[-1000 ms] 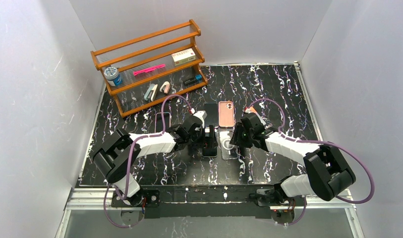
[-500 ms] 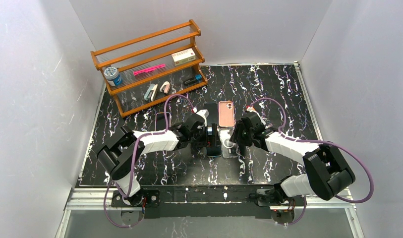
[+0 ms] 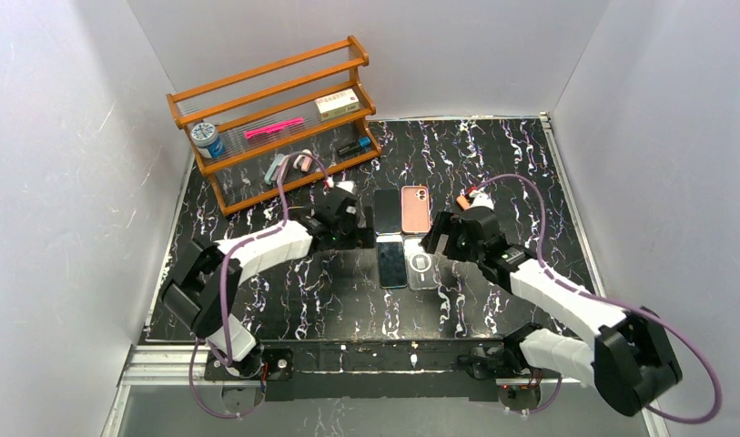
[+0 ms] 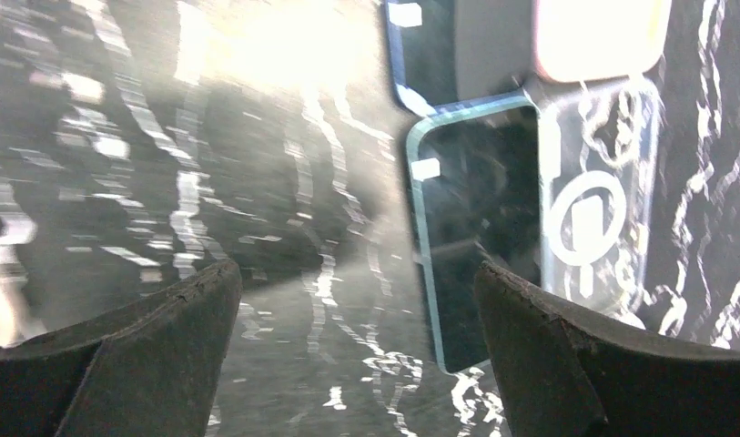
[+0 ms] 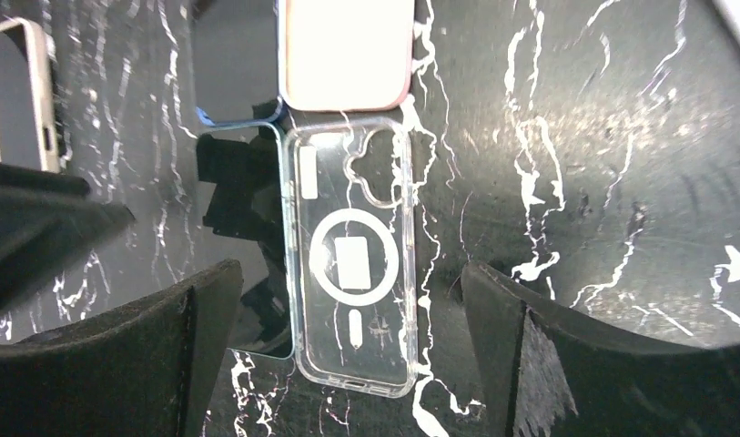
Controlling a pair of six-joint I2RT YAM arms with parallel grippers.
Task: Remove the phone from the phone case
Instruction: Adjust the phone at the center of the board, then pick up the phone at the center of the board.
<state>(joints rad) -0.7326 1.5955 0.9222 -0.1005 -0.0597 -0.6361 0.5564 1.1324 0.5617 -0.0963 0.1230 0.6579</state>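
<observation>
One phone [image 5: 248,209] corner hides behind right pincer's [image 5: 348,282] finger [image 5: 157,350]; case [image 5: 352,255] alongside.

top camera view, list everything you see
wooden rack: 1, orange-brown, far left corner, small items on shelves
clear case: 1, transparent with white ring, table centre, empty
dark phone: 1, black with blue edge, beside the clear case's left side
second dark phone: 1, black, just beyond it
pink phone: 1, pink back, beyond the clear case
table: 1, black marble, under everything
left claw: 1, black, open, left of the phones
right claw: 1, black, open, right of the clear case
</observation>
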